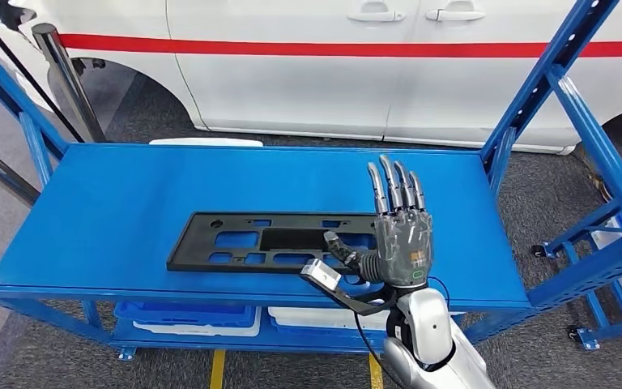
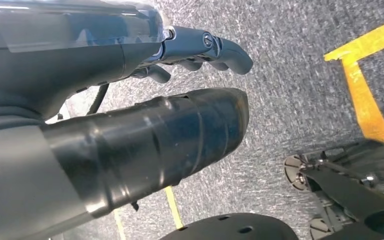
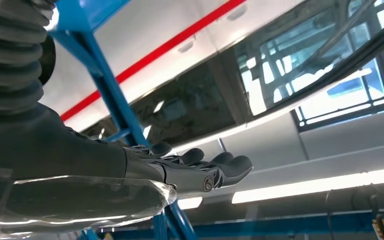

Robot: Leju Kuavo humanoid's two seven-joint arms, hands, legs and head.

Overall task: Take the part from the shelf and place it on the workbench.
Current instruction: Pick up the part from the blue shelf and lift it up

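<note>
A: Where is the part now?

B: The black plastic panel [image 1: 271, 241] lies flat on the top board of the blue shelf [image 1: 113, 203], near the front edge, long side along the edge. It has several rectangular cut-outs, and the blue shows through them.

A: And the right hand?

B: The right hand [image 1: 398, 235] is at the right end of the panel, back of the hand toward the head cam. The fingers [image 1: 394, 188] are straight, pointing away from the robot, close beside each other. The thumb [image 1: 342, 250] reaches sideways over the panel's right end. Whether the thumb touches the panel, I cannot tell. It holds nothing, as far as I see. In the right wrist view the fingertips [image 3: 230, 167] are stretched out, with a blue shelf post [image 3: 107, 95] behind.

A: Left hand?

B: In the left wrist view the left hand [image 2: 145, 95] hangs above grey carpet floor [image 2: 290, 90], with a yellow floor line [image 2: 362, 95] nearby. The dark fingers are bent a little, thumb thick in front, nothing in it.

A: Anything else around?

B: Behind the shelf stands a white car [image 1: 356, 65] w/ a red stripe. On the lower board are a blue tray [image 1: 186, 314] and a white tray [image 1: 324, 318].
</note>
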